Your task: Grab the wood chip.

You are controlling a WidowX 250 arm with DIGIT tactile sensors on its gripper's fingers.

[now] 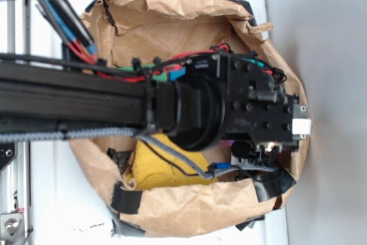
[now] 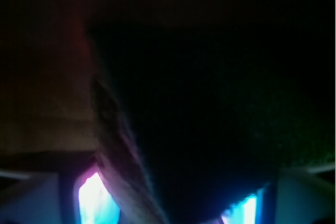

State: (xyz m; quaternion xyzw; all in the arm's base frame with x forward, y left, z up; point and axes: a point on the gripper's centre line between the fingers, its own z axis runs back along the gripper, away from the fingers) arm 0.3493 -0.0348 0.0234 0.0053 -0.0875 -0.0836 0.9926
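Exterior view: black arm (image 1: pixel 86 104) reaches across from the left, wrist and gripper body (image 1: pixel 258 110) down inside the brown paper bag (image 1: pixel 172 21) lined bin on the white desk (image 1: pixel 321 38). Yellow cloth (image 1: pixel 152 167) lies in the bag near its lower rim, half under the arm. Fingertips hidden.

Wrist view is nearly black. A rough brown elongated strip, probably the wood chip (image 2: pixel 118 145), runs diagonally from centre-left to the bottom edge, right at the camera. Blue glow in both bottom corners. Can't tell jaw opening or whether anything's gripped.

Tan-brown crumpled paper bag (image 1: pixel 172 21) patched with black tape (image 1: pixel 126 199) — inside it, a mustard-yellow cloth (image 1: pixel 157 170) beside the black arm (image 1: pixel 74 104), which trails red, blue and teal wires (image 1: pixel 74 38).
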